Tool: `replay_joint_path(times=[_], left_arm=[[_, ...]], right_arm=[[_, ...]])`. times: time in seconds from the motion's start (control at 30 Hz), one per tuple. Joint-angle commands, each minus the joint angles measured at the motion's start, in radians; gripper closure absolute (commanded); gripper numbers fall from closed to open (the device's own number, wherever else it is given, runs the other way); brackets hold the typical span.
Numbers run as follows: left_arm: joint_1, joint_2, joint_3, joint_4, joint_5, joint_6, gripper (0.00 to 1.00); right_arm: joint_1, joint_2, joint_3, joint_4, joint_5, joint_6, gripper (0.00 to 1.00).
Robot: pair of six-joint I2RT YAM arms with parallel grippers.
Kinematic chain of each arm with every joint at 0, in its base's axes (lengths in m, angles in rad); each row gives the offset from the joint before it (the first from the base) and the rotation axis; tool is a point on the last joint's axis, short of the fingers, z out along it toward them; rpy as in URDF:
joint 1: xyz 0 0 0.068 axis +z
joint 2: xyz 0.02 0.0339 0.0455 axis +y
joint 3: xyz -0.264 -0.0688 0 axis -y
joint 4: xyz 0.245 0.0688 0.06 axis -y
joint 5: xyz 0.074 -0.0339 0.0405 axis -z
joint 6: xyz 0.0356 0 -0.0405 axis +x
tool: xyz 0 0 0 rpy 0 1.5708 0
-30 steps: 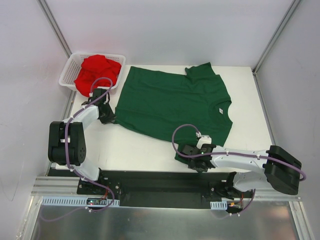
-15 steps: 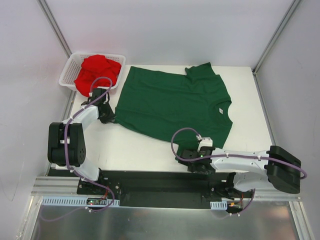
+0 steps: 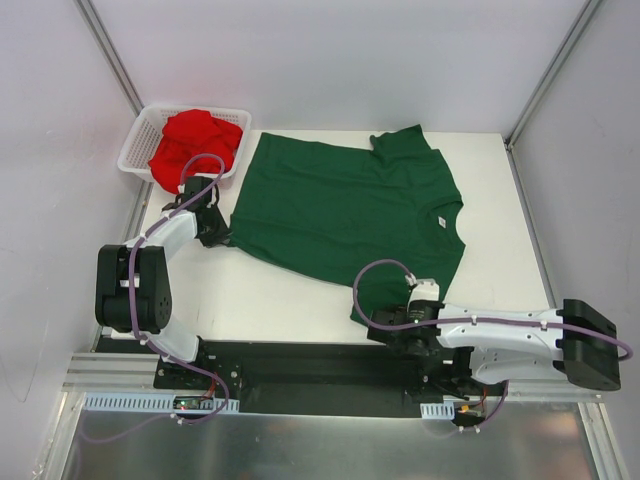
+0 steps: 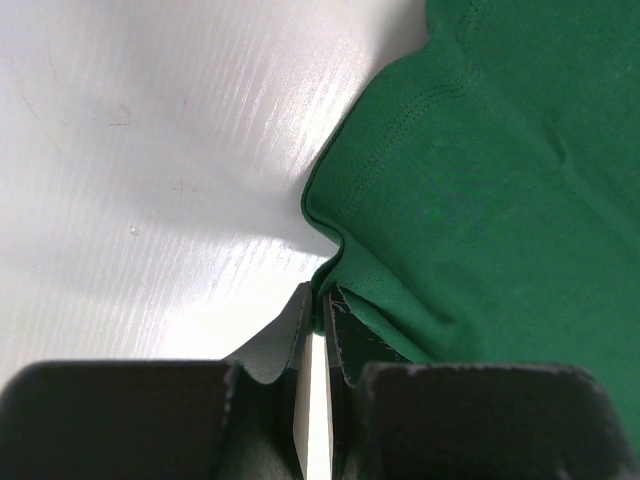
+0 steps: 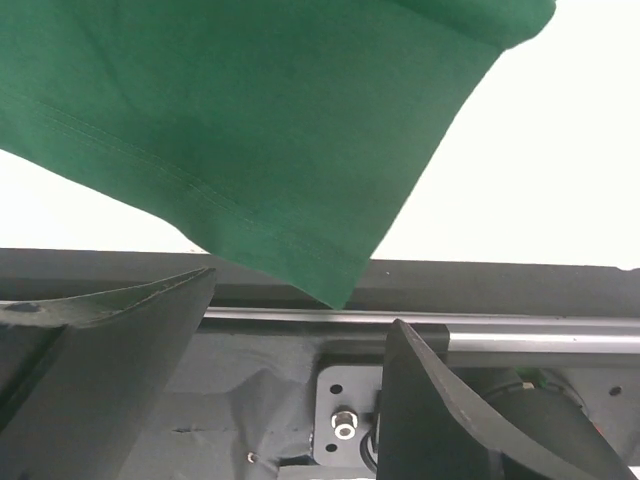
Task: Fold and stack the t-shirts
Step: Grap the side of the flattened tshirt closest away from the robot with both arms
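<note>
White tabletop (image 3: 280,290) between plain pale walls, both arms bolted at the near edge. Spread almost flat across it: dark green t-shirt (image 3: 340,205), unfolded, collar to the right, hem to the left, one sleeve pointing to the near edge. Just beyond the green shirt's far-left hem corner: white mesh basket (image 3: 132,152), holding the bright red t-shirt (image 3: 195,145) in a crumpled heap.

Progress, as a judgement: early. Green shirt laid out, but no fold made in it and no stack begun; red shirt not yet out of the basket. Left to do: fold the green one, fetch, spread and fold the red one, then set one on the other.

Left gripper (image 4: 318,297) at the green shirt's near-left hem corner, low on the table, fingers pressed together and pinching a small ridge of hem cloth.

Right gripper (image 5: 300,300) just below the green shirt's near sleeve, fingers spread wide, holding nothing. Sleeve tip in line with the gap, seemingly clear of both fingers, though a light brush cannot be ruled out.
</note>
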Motion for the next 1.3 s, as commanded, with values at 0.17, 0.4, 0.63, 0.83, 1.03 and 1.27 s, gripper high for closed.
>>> replay_joint_path(times=[0.17, 0.4, 0.63, 0.83, 1.03, 1.27], left_arm=[[0.010, -0.023, 0.008, 0.005, 0.005, -0.001, 1.00], [0.010, -0.025, 0.006, 0.005, 0.006, -0.002, 1.00], [0.010, -0.034, 0.003, 0.008, 0.017, -0.004, 1.00], [0.010, -0.040, -0.005, 0.016, 0.037, -0.005, 1.00], [0.010, -0.032, -0.006, 0.024, 0.043, -0.010, 1.00], [0.010, -0.032, -0.006, 0.027, 0.044, -0.008, 1.00]], right_arm=[[0.074, 0.040, -0.024, -0.077, 0.014, 0.107, 0.24], [0.116, 0.059, -0.008, -0.017, 0.032, 0.083, 0.23], [0.171, 0.080, 0.001, 0.034, 0.110, 0.120, 0.22], [0.197, 0.001, -0.077, 0.106, 0.115, 0.189, 0.22], [0.220, -0.078, -0.142, 0.065, 0.097, 0.282, 0.22], [0.245, 0.057, -0.031, -0.061, 0.098, 0.327, 0.22]])
